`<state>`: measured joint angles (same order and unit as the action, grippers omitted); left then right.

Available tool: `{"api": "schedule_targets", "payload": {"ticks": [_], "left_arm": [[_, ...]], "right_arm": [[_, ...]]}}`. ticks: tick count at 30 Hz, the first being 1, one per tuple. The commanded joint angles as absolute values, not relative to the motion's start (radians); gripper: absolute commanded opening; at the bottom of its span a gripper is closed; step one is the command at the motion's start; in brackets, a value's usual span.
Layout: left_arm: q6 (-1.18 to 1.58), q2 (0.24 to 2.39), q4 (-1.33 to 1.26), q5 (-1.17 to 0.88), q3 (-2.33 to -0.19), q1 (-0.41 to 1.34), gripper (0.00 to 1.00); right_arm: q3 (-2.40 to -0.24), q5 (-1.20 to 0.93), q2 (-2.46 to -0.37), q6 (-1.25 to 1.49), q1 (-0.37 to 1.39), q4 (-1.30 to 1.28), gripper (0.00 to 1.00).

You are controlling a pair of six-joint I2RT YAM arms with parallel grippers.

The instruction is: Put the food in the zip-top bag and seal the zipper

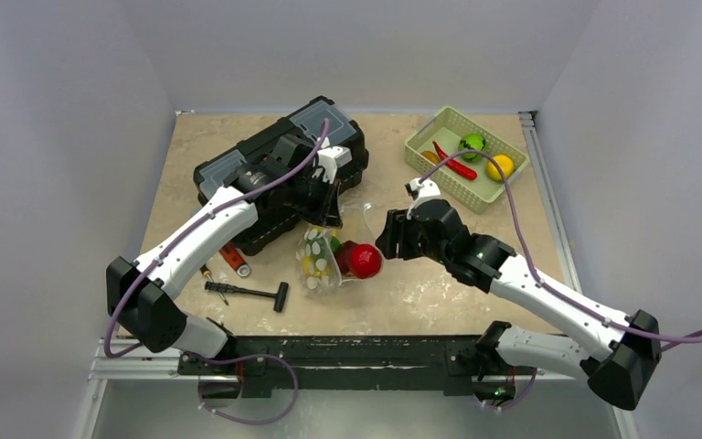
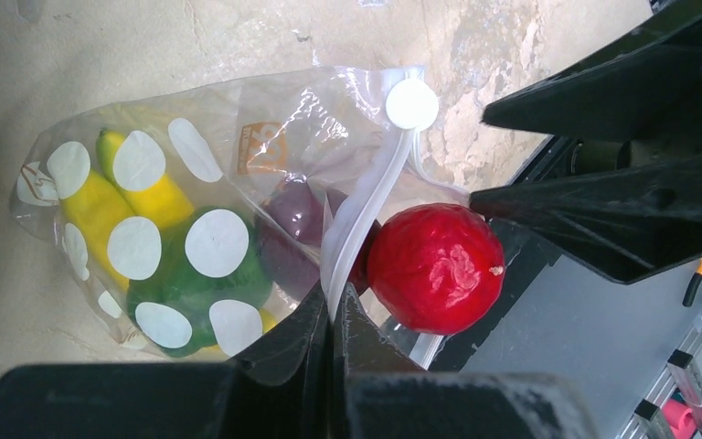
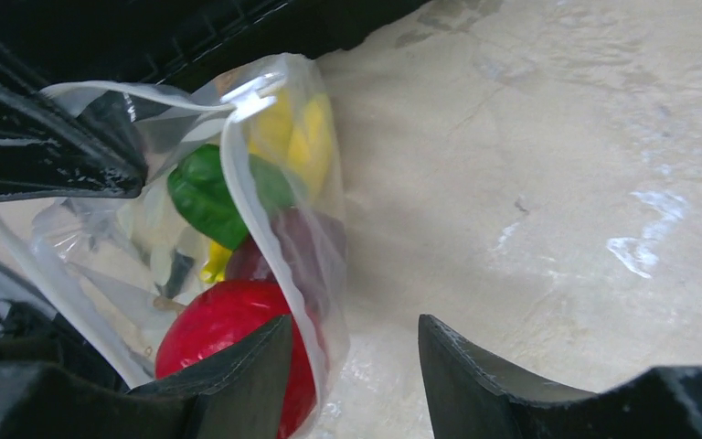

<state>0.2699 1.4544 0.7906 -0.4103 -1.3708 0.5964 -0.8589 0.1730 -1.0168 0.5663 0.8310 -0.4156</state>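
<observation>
Red fruit (image 2: 435, 268) at edge of zip-top bag (image 2: 265, 119); left hand (image 2: 332, 302) tight on zipper (image 2: 366, 215), right hand (image 3: 352, 331) apart beside it.

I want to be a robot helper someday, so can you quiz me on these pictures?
1. True or false: the left gripper pinches the zipper of the bag.
2. Where is the chili? A basket, B bag, C left gripper.
3. Fill in: the fruit at the bag's mouth is ____.
Key: 1 true; 2 A; 3 red.
</observation>
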Motion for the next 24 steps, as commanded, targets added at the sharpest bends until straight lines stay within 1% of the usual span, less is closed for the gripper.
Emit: {"api": "schedule_targets", "payload": {"ticks": [1, 7, 9, 15, 16, 19, 21, 24], "left_arm": [[0.276, 1.411, 0.75, -0.44, -1.385, 0.593, 0.0], [0.279, 1.41, 0.746, -0.451, -1.387, 0.593, 0.0], [0.279, 1.408, 0.746, -0.454, -1.387, 0.593, 0.0], [0.279, 1.408, 0.75, -0.449, -1.388, 0.592, 0.0], [0.279, 1.407, 0.753, -0.449, -1.389, 0.593, 0.0], [0.277, 1.403, 0.762, -0.443, -1.394, 0.593, 0.0], [0.274, 1.392, 0.765, -0.433, -1.394, 0.592, 0.0], [0.267, 1.373, 0.768, -0.426, -1.392, 0.594, 0.0]], "right_arm": [[-0.867, 0.034, -1.047, 0.515, 0.827, -0.29, 0.52], [-0.878, 0.049, -1.068, 0.517, 0.827, -0.271, 0.49], [-0.894, 0.058, -1.093, 0.52, 0.827, -0.288, 0.44], [-1.009, 0.055, -1.166, 0.543, 0.827, -0.394, 0.2], [-1.05, 0.039, -1.177, 0.552, 0.827, -0.432, 0.15], [-1.179, 0.087, -1.235, 0.573, 0.826, -0.574, 0.0], [-1.287, 0.099, -1.301, 0.556, 0.815, -0.686, 0.0], [-1.443, 0.063, -1.425, 0.508, 0.794, -0.839, 0.0]]}}
